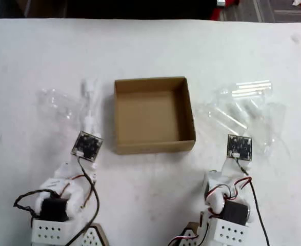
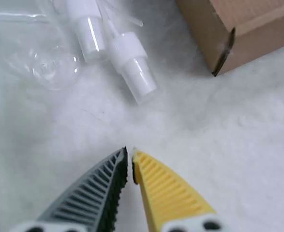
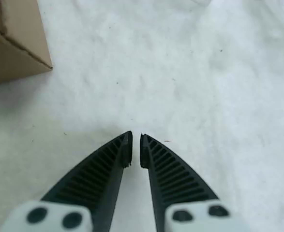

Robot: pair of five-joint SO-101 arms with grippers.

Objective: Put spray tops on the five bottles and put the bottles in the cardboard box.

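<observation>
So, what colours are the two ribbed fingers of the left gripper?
The left gripper has one grey, one yellow finger; clearest in the left wrist view.

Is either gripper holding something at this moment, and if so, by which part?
Nothing is held. The left gripper and the right gripper are both shut on nothing; the spray tops lie untouched ahead of the left one.

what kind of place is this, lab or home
Most likely a robotics lab bench, not a home: a left arm and right arm at a white table, with a cardboard box, clear bottles and spray tops laid out.
</observation>
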